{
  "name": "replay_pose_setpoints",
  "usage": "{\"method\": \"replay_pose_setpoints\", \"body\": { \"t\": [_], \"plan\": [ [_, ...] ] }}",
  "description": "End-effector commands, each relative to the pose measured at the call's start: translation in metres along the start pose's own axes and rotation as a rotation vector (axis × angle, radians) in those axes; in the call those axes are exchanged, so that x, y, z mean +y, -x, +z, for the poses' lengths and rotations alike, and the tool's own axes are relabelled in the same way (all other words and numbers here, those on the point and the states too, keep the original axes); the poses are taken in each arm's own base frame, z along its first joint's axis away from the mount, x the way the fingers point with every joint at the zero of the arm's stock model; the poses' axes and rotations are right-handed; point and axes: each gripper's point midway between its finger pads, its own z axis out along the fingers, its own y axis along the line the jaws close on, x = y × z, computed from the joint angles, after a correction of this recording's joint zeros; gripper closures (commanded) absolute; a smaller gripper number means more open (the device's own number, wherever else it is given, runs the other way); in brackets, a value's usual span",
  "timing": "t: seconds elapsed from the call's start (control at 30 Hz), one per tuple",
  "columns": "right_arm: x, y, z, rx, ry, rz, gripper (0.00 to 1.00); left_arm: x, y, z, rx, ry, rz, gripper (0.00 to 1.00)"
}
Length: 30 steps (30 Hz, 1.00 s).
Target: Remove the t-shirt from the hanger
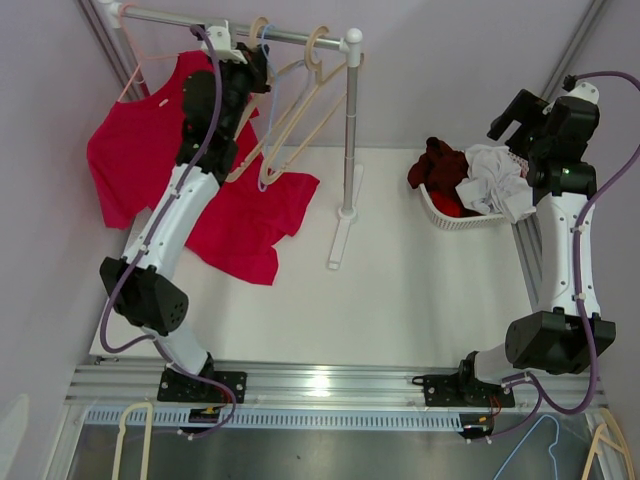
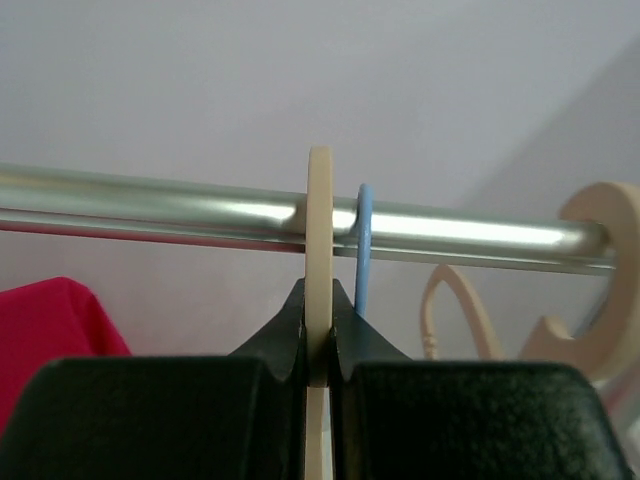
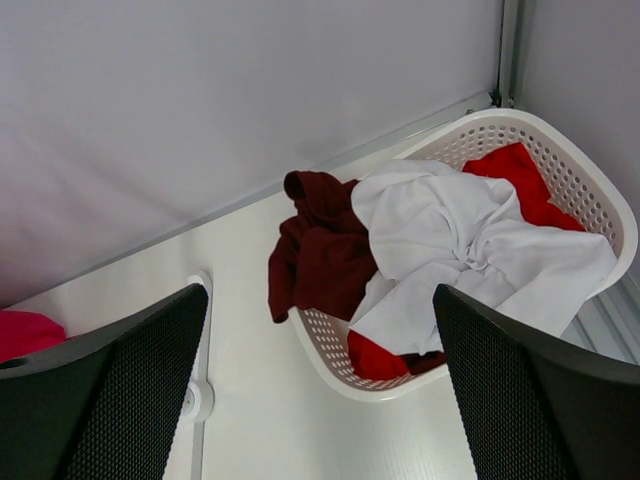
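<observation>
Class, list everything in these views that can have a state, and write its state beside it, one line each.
left gripper: shut on the cream hanger at its hook
cream hanger: hooked over the rail, clamped
blue hanger: hooked over the rail, free
red t-shirt: hanging below the rail, lower part on the table
right gripper: open, empty, above the basket
basket: upright, heaped with clothes

Locate the white perforated basket at the far right of the counter. It holds a white garment and a red garment, and a dark red garment hangs over its rim. You will find the metal rail at the far left, carried on an upright post.
</observation>
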Motion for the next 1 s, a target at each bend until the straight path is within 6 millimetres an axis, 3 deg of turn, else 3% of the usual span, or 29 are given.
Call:
{"method": "replay_pose_setpoints", "body": {
  "t": [0.0, 0.1, 0.17, 0.2, 0.4, 0.47, 0.5, 0.63, 0.73, 0.97],
  "plan": [
    [0.01, 0.011, -0.012, -0.04, 0.038, -0.005, 0.0, -0.052, 0.017, -0.013, -0.034, -0.114, -0.036, 0.99],
    [0.012, 0.011, -0.013, -0.037, 0.049, -0.004, 0.01, -0.08, 0.011, -0.017, -0.024, -0.161, -0.053, 0.99],
    [0.014, 0.01, -0.014, -0.035, 0.056, -0.002, 0.01, -0.088, 0.011, -0.016, -0.031, -0.149, -0.06, 0.99],
    [0.015, 0.01, -0.014, -0.032, 0.058, -0.001, 0.01, -0.099, 0.001, -0.014, -0.015, -0.164, -0.063, 0.99],
    [0.014, 0.008, -0.018, -0.028, 0.057, -0.012, 0.0, -0.123, -0.01, -0.009, 0.01, -0.177, -0.058, 0.97],
    [0.014, 0.007, -0.018, -0.025, 0.055, -0.013, 0.01, -0.119, -0.009, -0.009, 0.009, -0.151, -0.058, 0.85],
    [0.014, 0.006, -0.017, -0.025, 0.057, -0.012, 0.0, -0.113, -0.008, -0.008, 0.006, -0.116, -0.054, 0.74],
    [0.016, 0.003, -0.016, -0.019, 0.068, -0.002, 0.01, -0.103, 0.002, -0.009, -0.013, -0.079, 0.003, 0.72],
    [0.018, 0.003, -0.016, -0.02, 0.075, 0.001, 0.0, -0.094, 0.017, -0.008, -0.038, -0.048, 0.016, 0.67],
    [0.021, 0.003, -0.018, -0.021, 0.08, -0.004, 0.01, -0.078, 0.032, -0.006, -0.042, -0.032, 0.019, 0.55]
  ]
}}
